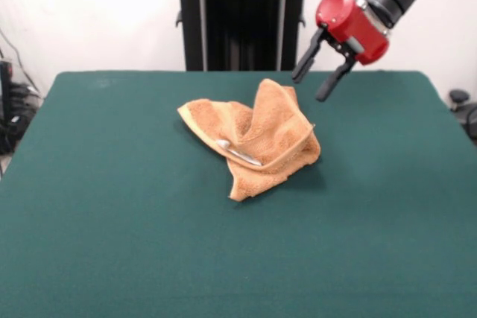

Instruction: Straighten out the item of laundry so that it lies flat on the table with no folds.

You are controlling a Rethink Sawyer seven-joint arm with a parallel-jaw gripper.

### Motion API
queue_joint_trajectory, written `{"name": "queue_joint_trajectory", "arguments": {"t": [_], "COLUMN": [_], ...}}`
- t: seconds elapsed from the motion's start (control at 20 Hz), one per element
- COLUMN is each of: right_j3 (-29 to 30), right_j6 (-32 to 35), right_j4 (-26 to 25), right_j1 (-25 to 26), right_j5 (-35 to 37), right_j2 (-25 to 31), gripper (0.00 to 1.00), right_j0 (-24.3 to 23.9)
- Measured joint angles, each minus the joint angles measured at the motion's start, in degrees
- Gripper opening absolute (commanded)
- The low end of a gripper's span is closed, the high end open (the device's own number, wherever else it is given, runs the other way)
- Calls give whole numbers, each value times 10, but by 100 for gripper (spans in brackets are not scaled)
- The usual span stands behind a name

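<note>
The orange-tan terry towel lies crumpled in a bunched heap near the middle of the dark green table. One corner stands up in a peak at the towel's far side, and a small silver metal object shows in a fold near its middle. My gripper hangs in the air just right of that peak, tilted down to the left. Its two black fingers are spread apart and hold nothing. It does not touch the towel.
The robot's black pedestal stands behind the table's far edge. Cables and dark equipment sit off the table's left side, and a dark object sits off its right side.
</note>
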Motion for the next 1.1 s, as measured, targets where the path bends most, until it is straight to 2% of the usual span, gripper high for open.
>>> {"name": "queue_joint_trajectory", "arguments": {"t": [0.5,1.1], "right_j3": [0,0], "right_j6": [0,0], "right_j4": [0,0], "right_j1": [-9,-3], "right_j5": [-31,-42], "right_j2": [34,38], "gripper": [100,100], "right_j0": [-15,-15]}}
